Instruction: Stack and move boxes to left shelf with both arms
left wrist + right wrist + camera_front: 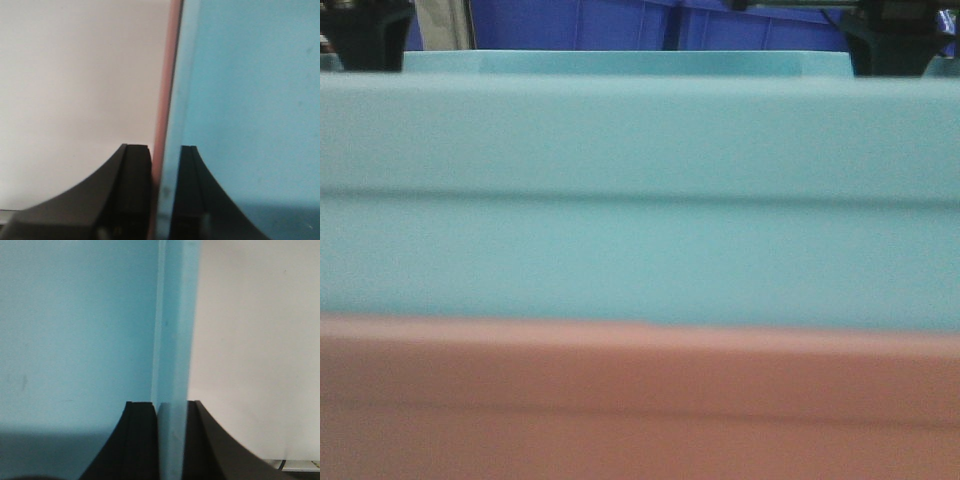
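The light blue tub (640,200) sits nested in the salmon pink tub (640,400), before dark blue bins (620,25). The left end effector (164,150) pinches both tubs' stacked side walls; the right end effector (172,405) pinches the light blue tub's opposite wall.

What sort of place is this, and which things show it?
Probably a warehouse or storeroom, though little shows: dark blue bins behind, a blue tub nested in a pink tub, clamped by the left pincer and right pincer.
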`<move>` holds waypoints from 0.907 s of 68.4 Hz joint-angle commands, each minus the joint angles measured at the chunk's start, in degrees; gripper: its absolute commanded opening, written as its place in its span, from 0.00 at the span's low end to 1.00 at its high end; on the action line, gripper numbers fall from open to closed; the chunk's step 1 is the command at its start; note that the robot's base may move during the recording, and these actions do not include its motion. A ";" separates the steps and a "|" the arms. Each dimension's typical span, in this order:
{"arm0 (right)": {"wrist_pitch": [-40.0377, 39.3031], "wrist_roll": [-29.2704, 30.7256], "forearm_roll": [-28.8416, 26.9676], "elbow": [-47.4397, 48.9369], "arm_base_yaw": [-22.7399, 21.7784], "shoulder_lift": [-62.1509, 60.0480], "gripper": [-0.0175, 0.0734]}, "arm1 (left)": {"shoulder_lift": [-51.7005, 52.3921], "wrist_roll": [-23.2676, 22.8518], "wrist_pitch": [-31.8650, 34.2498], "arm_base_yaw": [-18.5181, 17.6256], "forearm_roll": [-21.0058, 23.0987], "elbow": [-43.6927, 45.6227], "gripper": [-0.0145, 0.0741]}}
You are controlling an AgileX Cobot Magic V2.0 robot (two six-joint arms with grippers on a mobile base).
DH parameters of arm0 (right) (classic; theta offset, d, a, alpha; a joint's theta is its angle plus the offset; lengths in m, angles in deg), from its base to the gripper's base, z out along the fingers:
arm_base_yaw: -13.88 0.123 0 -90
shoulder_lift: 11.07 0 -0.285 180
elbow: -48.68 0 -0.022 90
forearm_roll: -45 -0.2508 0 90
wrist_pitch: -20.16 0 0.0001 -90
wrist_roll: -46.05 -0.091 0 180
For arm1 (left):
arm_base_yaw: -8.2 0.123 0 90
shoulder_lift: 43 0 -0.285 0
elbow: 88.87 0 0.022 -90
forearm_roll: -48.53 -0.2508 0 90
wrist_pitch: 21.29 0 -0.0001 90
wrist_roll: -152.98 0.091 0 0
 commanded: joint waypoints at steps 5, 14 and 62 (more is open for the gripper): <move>2.87 -0.16 -0.38 1.72 1.42 -2.39 0.25 | 4.72 -2.34 -4.88 -0.63 1.89 0.07 0.16; 3.99 -0.16 -0.38 1.72 1.52 -2.39 0.25 | 6.50 -3.64 -4.88 -0.77 1.89 -2.25 0.16; 4.44 -1.22 0.79 1.72 2.73 -2.45 0.25 | 8.36 -3.64 -4.88 -0.77 2.49 -3.79 0.16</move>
